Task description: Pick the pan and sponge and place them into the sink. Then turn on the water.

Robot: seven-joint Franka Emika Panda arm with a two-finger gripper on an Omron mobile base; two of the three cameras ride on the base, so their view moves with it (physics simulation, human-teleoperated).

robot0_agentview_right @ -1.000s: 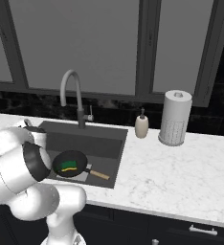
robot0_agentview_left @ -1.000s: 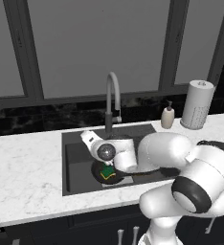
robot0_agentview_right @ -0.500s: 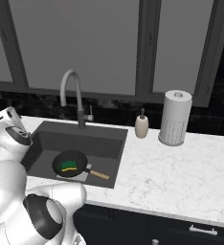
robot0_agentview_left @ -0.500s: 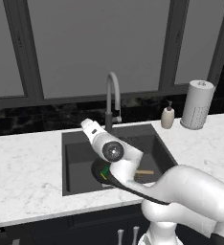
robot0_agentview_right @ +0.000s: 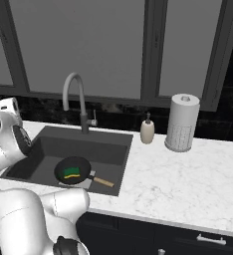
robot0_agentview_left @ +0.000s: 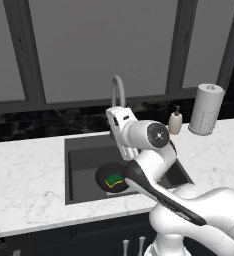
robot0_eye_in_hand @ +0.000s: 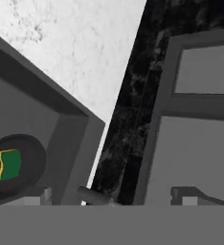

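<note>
The black pan (robot0_agentview_left: 105, 176) (robot0_agentview_right: 72, 170) (robot0_eye_in_hand: 30, 158) lies on the floor of the dark sink (robot0_agentview_left: 84, 155) (robot0_agentview_right: 111, 149) (robot0_eye_in_hand: 71, 139), its wooden handle (robot0_agentview_right: 102, 182) pointing right. Inside the pan rests the green and yellow sponge (robot0_agentview_left: 114, 181) (robot0_agentview_right: 70, 173) (robot0_eye_in_hand: 9, 164). My gripper (robot0_agentview_left: 115, 115) (robot0_agentview_right: 9, 105) (robot0_eye_in_hand: 114, 195) is open and holds nothing. It hovers high on my side of the sink, well short of the grey gooseneck faucet (robot0_agentview_left: 118, 90) (robot0_agentview_right: 74, 94), and faces the back wall. A thin dark rod (robot0_eye_in_hand: 92, 195) shows between the fingertips. The water is out of view.
A soap bottle (robot0_agentview_left: 175, 122) (robot0_agentview_right: 147, 131) and a paper towel roll (robot0_agentview_left: 206, 110) (robot0_agentview_right: 182, 123) stand on the marble counter (robot0_agentview_left: 24, 170) (robot0_agentview_right: 188, 184) right of the sink. Black backsplash and dark-framed windows close off the back.
The hand has risen out of the sink, from just above the pan up and back away from the faucet, and the arm has swung round. Pan and sponge have stayed put.
</note>
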